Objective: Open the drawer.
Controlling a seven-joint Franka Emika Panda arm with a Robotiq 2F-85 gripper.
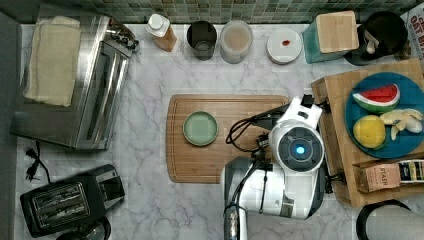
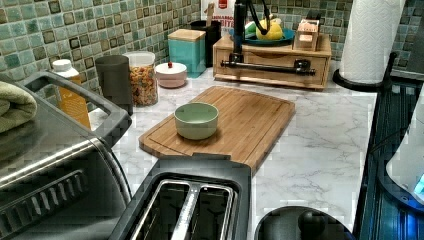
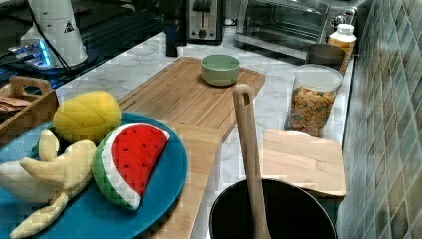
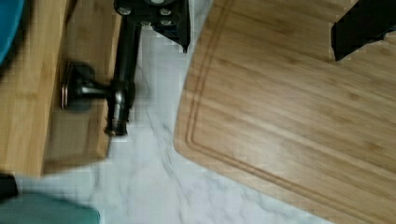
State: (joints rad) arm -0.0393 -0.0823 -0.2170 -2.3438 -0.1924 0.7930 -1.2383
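Left view places the drawer (image 2: 272,59) at the far end of the marble counter (image 2: 320,150), in the front of a wooden stand (image 2: 270,47) beside the paper towel roll (image 2: 372,37). The drawer front sits flush with the stand and is seen to be closed. The gripper (image 2: 239,56) is held above the black bar handle (image 2: 270,66), near the end toward the left view's left. In the wrist view, one finger (image 4: 154,14) is seen near the handle (image 4: 122,70), while the other finger (image 4: 362,25) is held well apart over the cutting board (image 4: 289,116). The jaws are thus spread wide, and nothing is clamped between them. A green bowl (image 2: 196,120) is rested on the cutting board.
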